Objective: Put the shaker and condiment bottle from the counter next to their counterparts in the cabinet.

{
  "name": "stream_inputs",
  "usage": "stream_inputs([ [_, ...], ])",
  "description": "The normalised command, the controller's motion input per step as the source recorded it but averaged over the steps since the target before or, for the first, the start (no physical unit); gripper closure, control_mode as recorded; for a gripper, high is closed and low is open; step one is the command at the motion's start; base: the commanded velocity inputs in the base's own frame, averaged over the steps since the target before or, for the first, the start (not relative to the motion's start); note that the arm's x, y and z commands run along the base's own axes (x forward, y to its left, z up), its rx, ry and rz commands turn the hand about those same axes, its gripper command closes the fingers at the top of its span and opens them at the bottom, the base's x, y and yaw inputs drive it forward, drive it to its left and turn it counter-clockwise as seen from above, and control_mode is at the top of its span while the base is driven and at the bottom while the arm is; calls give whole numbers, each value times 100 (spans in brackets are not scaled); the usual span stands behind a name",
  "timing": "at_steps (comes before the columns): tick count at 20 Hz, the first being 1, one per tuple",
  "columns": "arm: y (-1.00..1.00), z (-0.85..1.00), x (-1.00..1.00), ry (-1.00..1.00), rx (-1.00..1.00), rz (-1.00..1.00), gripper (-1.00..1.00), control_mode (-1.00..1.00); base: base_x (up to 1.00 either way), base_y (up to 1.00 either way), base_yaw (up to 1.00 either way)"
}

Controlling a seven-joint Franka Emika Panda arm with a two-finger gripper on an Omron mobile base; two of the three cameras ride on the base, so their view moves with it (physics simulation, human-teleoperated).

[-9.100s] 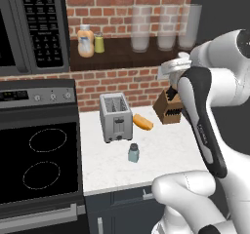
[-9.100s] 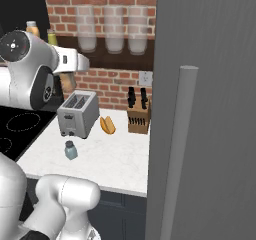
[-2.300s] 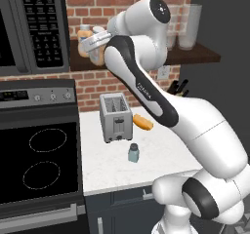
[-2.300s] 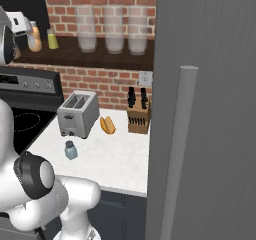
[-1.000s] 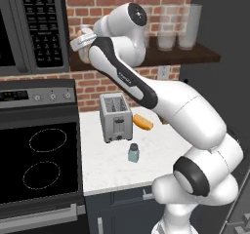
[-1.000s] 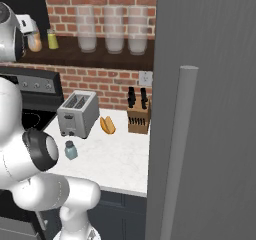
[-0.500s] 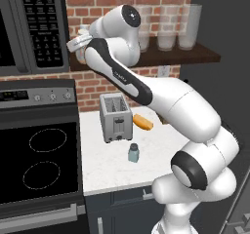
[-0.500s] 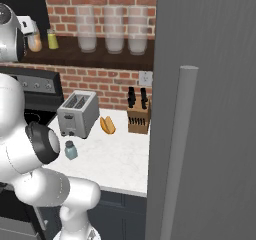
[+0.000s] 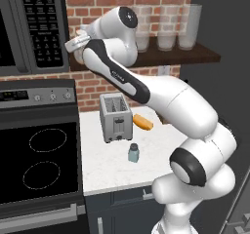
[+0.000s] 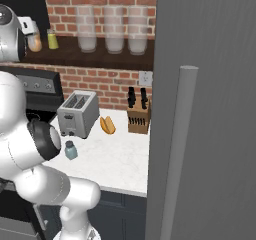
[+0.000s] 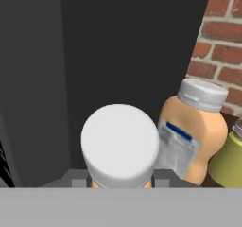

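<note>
Placing step: fingers (image 11: pixel 120 182) clamped on condiment bottle (image 11: pixel 120 145) beside wider orange bottle (image 11: pixel 192 132) in cabinet (image 10: pixel 100 59); next, releasing, fetching shaker (image 9: pixel 133 153) from tabletop (image 9: pixel 110 162).

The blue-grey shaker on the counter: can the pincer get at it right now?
Probably not yet: the pincer is shut on the condiment bottle up at the cabinet. The shaker itself stands unobstructed.

Rendered home kitchen, black stove (image 9: pixel 41 155), microwave (image 9: pixel 29 28), toaster (image 9: pixel 115 117) on white counter (image 9: pixel 112 165), brick backsplash (image 9: pixel 97 89)
</note>
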Motion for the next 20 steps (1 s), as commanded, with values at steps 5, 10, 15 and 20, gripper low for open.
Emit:
stream_inputs([
  [5, 10, -9, 23, 0, 0, 0, 100, -100, 0, 0, 0],
  [10, 8, -18, 18, 0, 0, 0, 100, -100, 0, 0, 0],
  [15, 9, -27, 16, 0, 0, 0, 100, -100, 0, 0, 0],
  [20, 9, -34, 18, 0, 0, 0, 100, -100, 0, 0, 0],
])
